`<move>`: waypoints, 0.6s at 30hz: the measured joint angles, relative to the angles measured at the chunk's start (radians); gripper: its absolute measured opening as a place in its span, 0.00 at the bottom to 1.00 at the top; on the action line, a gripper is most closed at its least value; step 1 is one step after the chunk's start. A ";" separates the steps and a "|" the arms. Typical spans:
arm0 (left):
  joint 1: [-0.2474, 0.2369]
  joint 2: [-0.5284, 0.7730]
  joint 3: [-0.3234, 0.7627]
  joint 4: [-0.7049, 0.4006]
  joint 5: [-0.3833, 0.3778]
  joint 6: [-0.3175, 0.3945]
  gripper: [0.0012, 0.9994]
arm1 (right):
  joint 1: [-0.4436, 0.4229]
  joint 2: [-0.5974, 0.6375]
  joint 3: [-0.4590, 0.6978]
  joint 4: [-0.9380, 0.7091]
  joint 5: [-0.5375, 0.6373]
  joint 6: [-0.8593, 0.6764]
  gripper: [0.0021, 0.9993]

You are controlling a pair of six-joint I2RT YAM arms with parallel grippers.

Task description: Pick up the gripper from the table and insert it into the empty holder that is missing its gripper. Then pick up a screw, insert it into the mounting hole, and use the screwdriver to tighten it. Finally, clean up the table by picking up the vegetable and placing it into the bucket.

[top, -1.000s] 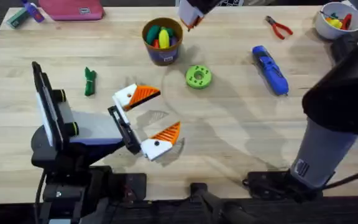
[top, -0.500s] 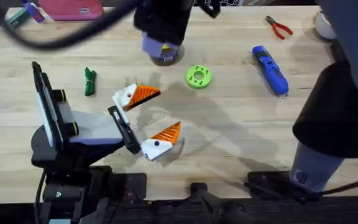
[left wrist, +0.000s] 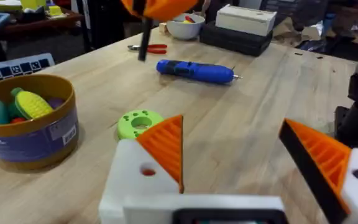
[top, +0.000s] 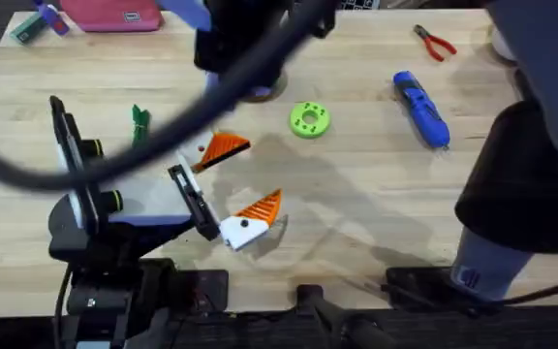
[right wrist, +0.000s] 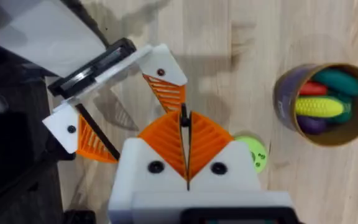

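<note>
On wooden table [top: 376, 194], blue screwdriver [top: 420, 109], red pliers [top: 435, 42]

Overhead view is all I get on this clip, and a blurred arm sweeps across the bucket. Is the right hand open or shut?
Observer: Shut. In the right wrist view the right hand has its two orange pads pressed together.
Operator: What does that camera see beyond it?
Observer: The left hand, open, its white fingers spread wide apart.
Operator: And the bucket's contents?
Observer: The bucket holds a toy corn cob among green, red and purple pieces.
</note>
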 joint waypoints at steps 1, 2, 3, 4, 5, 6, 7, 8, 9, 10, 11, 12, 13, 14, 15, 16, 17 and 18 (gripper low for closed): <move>0.000 0.000 0.000 0.000 0.000 0.000 0.99 | 0.005 0.000 -0.003 0.000 -0.001 -0.009 0.00; 0.000 0.000 0.000 0.000 0.000 0.000 0.99 | 0.009 0.000 -0.010 0.000 -0.002 -0.022 0.00; 0.000 0.000 0.000 0.000 0.000 0.000 0.99 | 0.013 0.000 -0.018 0.000 -0.003 -0.032 0.00; 0.000 0.000 0.000 0.000 0.000 0.000 0.99 | 0.017 0.000 -0.029 0.000 -0.005 -0.042 0.00; 0.000 0.000 0.000 0.000 0.000 0.000 0.99 | 0.021 0.000 -0.041 0.000 -0.005 -0.053 0.00; 0.000 0.000 0.000 0.000 0.000 0.000 0.99 | 0.024 0.000 -0.049 0.000 -0.005 -0.060 0.00; 0.000 0.000 0.000 0.000 0.000 0.000 0.99 | 0.028 0.000 -0.059 0.000 -0.005 -0.068 0.00; 0.000 0.000 0.000 0.000 0.000 0.000 0.99 | 0.031 0.000 -0.066 0.001 -0.005 -0.073 0.00; 0.000 0.000 0.000 0.000 0.000 0.000 0.99 | 0.034 0.000 -0.072 0.001 -0.005 -0.077 0.00; 0.000 0.000 0.000 0.000 0.000 0.000 0.99 | 0.036 0.000 -0.075 0.001 -0.005 -0.080 0.00; 0.000 0.000 0.000 0.000 0.000 0.000 0.99 | 0.039 0.000 -0.078 0.003 -0.005 -0.081 0.00; 0.000 0.000 0.000 0.000 0.000 0.000 0.99 | 0.043 0.000 -0.078 0.005 -0.005 -0.083 0.00; 0.000 0.000 0.000 0.000 0.000 0.000 0.99 | 0.046 0.000 -0.078 0.006 -0.005 -0.084 0.00; 0.000 0.000 0.000 0.000 0.000 0.000 0.99 | 0.049 0.000 -0.078 0.006 -0.005 -0.087 0.00; 0.000 0.000 0.000 0.000 0.000 0.000 0.99 | 0.052 0.000 -0.078 0.006 -0.005 -0.088 0.00; 0.000 0.000 0.000 0.000 0.000 0.000 0.99 | 0.055 0.000 -0.078 0.006 -0.005 -0.089 0.00; 0.000 0.000 0.000 0.000 0.000 0.000 0.99 | 0.055 0.000 -0.079 0.006 -0.005 -0.091 0.00; 0.000 0.000 0.000 0.000 0.000 0.000 0.99 | 0.057 0.000 -0.079 0.006 -0.005 -0.092 0.00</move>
